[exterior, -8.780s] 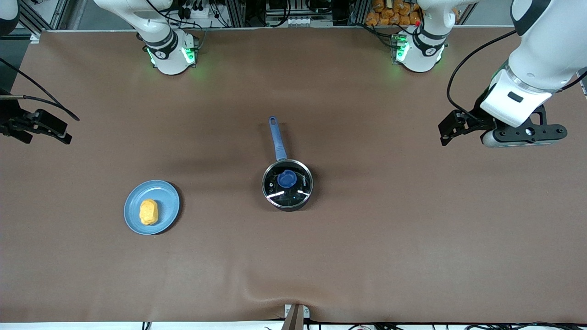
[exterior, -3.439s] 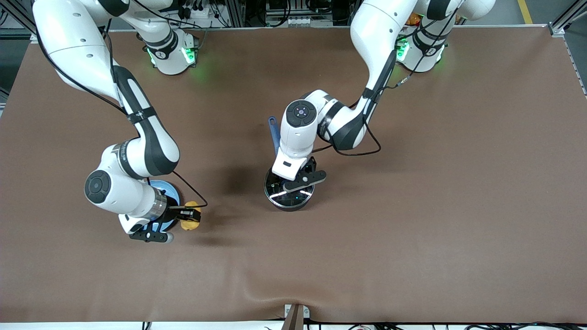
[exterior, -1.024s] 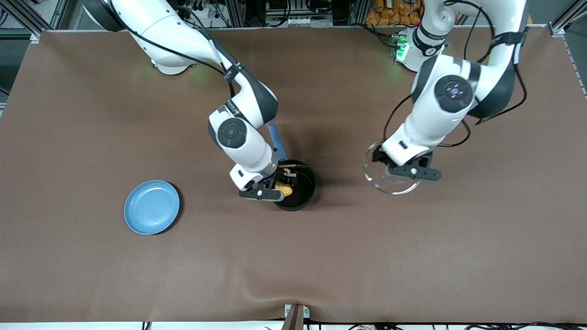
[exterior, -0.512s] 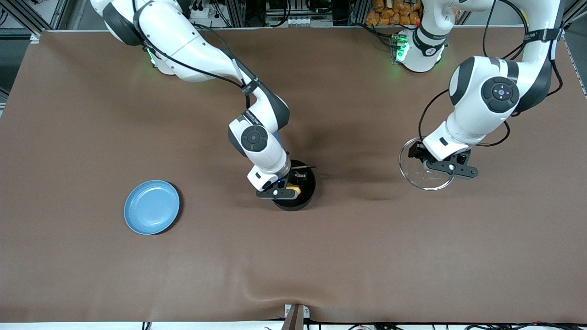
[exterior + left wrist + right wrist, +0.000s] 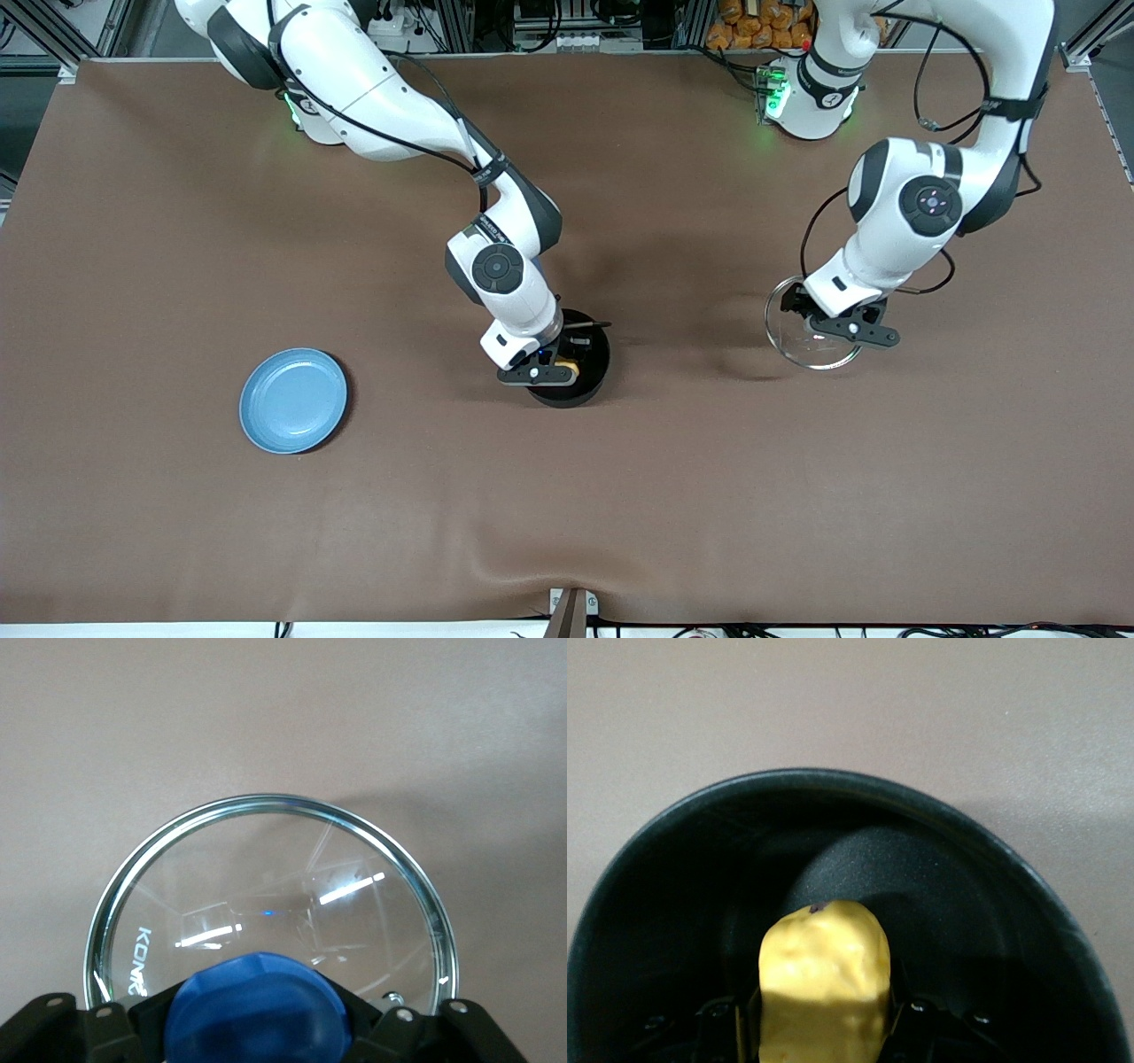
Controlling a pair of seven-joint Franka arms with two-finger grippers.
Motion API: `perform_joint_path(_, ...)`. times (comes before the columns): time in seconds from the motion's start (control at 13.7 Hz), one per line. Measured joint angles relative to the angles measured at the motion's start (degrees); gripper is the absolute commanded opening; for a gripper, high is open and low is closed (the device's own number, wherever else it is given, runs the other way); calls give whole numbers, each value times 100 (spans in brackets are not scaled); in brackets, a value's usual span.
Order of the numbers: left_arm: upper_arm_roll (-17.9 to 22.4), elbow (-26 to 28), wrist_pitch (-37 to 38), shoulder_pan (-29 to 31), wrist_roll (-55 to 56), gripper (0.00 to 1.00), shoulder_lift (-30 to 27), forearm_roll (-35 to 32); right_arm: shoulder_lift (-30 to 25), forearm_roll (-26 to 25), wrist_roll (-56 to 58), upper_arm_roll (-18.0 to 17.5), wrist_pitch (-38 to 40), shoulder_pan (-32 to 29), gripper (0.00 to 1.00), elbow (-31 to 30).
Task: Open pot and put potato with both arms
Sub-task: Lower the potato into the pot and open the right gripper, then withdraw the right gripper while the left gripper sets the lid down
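So the pot (image 5: 571, 372) sits mid-bench with its lid off, and the right hand (image 5: 556, 365) is right over the opening, closed on the potato (image 5: 824, 979). The right wrist view shows the potato pinched between the black fingers and hanging inside the black wall, so it's basically in but not let go yet.

The left hand (image 5: 828, 321) is toward the left arm's end of the bench, roughly 3 o'clock from the pot and well apart from it, clamped on the blue knob (image 5: 257, 1008) of the glass lid (image 5: 811, 323). I honestly can't tell if the lid is resting on the bench or just over it.

The empty blue plate (image 5: 292, 400) is out at about 8 o'clock from the pot.

What I'd worry about:
- The potato looks lumpy and tall in the grip. Release it while it's up high and it could bounce or rock the light pot.
- The right hand is close to the rim on its own side. Pulling out at an angle might clip the rim and shove the pot.
- The glass lid is the fragile bit. Letting go while it's tilted could make it roll or clatter.
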State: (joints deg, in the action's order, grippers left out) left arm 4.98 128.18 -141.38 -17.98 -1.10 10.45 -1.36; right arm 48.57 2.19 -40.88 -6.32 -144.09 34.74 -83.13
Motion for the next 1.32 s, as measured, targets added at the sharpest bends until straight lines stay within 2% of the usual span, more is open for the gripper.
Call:
perform_joint_path(0.29, -7, 2, -584, 2, 0, 17, 547, -85, -33, 0, -10, 46, 8, 0, 100, 162)
perform_joint_path(0.44, -8, 2, -850, 4, 0, 17, 755, -86, -99, -17, -10, 92, 313, -2, 100, 282)
perform_joint_path(0.88, -14, -6, -1258, 1, 0, 18, 1155, -87, -678, -309, 19, 355, 2225, -62, 100, 1046)
perform_joint_path(0.95, -16, -7, -1322, -1, 0, 28, 1206, -87, -824, -359, 117, 403, 2510, -147, 100, 1165)
perform_joint_path(1.02, -18, -9, -1380, -2, 0, 71, 1251, -87, -994, -372, 255, 436, 2719, -288, 100, 1238)
perform_joint_path(1.1, -18, -11, -1408, -3, 0, 100, 1281, -87, -1205, -373, 400, 458, 2954, -497, 100, 1273)
perform_joint_path(1.32, -23, -46, -1433, -13, -1, 100, 1291, -88, -1797, -375, 635, 476, 3756, -1213, 100, 1288)
